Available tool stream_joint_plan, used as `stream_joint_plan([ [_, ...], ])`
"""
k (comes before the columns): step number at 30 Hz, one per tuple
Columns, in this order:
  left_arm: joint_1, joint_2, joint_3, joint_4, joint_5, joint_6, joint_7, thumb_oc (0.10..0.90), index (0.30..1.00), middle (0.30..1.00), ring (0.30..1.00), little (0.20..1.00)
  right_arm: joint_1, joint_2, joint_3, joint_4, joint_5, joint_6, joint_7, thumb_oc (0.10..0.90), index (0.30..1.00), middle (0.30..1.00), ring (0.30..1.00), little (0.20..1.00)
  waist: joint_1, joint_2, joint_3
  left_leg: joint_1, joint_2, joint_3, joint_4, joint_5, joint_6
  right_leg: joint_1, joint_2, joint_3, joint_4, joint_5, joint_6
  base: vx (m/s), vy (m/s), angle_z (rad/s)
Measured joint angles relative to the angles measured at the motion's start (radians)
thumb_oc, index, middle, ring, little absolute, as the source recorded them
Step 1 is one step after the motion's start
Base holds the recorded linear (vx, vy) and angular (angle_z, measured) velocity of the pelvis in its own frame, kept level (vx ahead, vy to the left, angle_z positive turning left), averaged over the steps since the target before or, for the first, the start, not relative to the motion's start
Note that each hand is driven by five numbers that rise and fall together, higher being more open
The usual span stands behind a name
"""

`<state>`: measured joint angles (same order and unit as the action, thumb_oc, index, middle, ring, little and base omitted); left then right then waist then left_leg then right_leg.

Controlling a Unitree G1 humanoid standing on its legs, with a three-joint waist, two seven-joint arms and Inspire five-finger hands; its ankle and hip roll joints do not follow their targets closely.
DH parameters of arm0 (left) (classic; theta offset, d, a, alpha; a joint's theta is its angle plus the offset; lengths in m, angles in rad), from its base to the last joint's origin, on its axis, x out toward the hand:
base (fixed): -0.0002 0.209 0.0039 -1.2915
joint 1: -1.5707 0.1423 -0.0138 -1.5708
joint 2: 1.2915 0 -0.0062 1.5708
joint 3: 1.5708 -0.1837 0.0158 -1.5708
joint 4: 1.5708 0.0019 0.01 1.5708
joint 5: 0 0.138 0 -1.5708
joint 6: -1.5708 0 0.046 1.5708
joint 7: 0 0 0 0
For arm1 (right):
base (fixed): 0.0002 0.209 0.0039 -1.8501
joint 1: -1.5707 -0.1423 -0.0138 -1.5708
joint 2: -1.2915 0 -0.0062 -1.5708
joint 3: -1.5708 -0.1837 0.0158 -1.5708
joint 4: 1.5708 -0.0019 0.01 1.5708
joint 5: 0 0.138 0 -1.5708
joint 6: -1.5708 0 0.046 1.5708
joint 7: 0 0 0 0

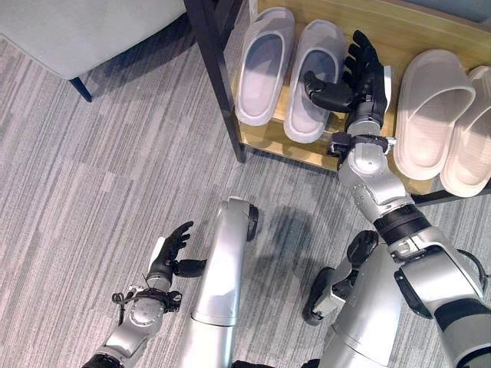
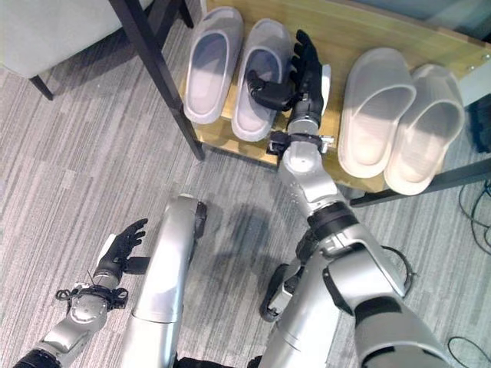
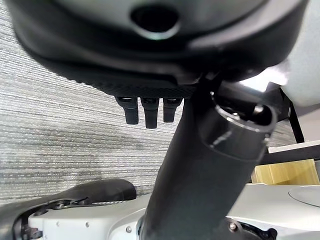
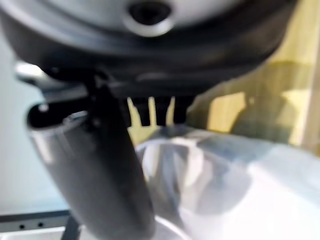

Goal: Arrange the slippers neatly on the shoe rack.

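Four pale slippers lie on the wooden shoe rack (image 1: 430, 31): a grey pair (image 1: 265, 65) side by side toward the rack's left end by its dark post (image 1: 219, 77), and a cream pair (image 1: 449, 115) toward its right end. The robot's right hand (image 1: 360, 73) hovers over the shelf between the pairs, fingers straight and thumb stretched across the right-hand grey slipper (image 1: 314, 77), gripping nothing. The left hand (image 1: 170, 253) hangs low over the grey carpet (image 1: 92, 192), fingers loosely spread and empty.
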<state>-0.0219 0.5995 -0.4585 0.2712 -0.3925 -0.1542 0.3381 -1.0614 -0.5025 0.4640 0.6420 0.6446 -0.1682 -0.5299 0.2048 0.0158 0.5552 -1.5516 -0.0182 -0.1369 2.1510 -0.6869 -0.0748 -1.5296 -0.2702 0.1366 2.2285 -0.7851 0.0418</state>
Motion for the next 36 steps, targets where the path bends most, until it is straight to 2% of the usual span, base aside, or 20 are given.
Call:
stream_joint_plan([
  [4,-0.015,-0.001,-0.014,0.010,0.000,-0.002,0.001,0.800,0.900,0.900,0.900,0.900,-0.013,0.014,-0.001,0.030,-0.002,-0.005,-0.024,0.800,0.900,0.900,0.900,0.900,0.000,0.016,0.001,0.004,-0.009,-0.009,0.000,0.001,-0.003,0.016,-0.012,-0.010,-0.003,-0.004,-0.001,0.00,0.001,0.04],
  [20,-0.032,-0.004,-0.035,0.036,0.000,-0.019,0.018,0.800,0.900,0.900,0.900,0.900,-0.026,0.085,-0.043,0.049,-0.050,-0.024,-0.107,0.800,0.900,0.900,0.900,0.900,0.001,0.024,0.001,0.006,-0.015,-0.020,-0.009,0.003,-0.007,0.020,-0.015,-0.023,-0.003,-0.013,-0.014,0.00,0.000,0.00],
  [28,-0.033,-0.011,-0.032,0.035,0.002,-0.019,0.025,0.800,0.900,0.900,0.900,0.900,0.092,0.094,-0.087,-0.132,-0.130,-0.023,-0.133,0.800,0.900,0.900,0.900,0.900,-0.008,0.024,0.001,0.005,-0.013,-0.018,-0.010,0.003,-0.008,0.018,-0.014,-0.023,-0.007,-0.013,-0.013,0.00,0.000,0.00],
  [32,-0.027,-0.013,-0.027,0.032,0.003,-0.019,0.029,0.800,0.900,0.900,0.900,0.900,0.151,0.096,-0.091,-0.210,-0.221,-0.015,-0.135,0.800,0.900,0.900,0.900,0.900,-0.012,0.024,0.001,0.005,-0.012,-0.018,-0.008,0.002,-0.009,0.017,-0.013,-0.023,-0.007,-0.013,-0.013,0.00,0.000,0.00],
  [36,-0.015,-0.014,-0.013,0.027,0.005,-0.019,0.029,0.800,0.900,0.900,0.900,0.900,0.170,0.117,-0.089,-0.231,-0.298,0.022,-0.135,0.800,0.900,0.900,0.900,0.900,-0.022,0.023,0.001,0.005,-0.009,-0.018,-0.005,0.001,-0.009,0.017,-0.011,-0.023,-0.007,-0.013,-0.013,0.00,0.000,0.00],
])
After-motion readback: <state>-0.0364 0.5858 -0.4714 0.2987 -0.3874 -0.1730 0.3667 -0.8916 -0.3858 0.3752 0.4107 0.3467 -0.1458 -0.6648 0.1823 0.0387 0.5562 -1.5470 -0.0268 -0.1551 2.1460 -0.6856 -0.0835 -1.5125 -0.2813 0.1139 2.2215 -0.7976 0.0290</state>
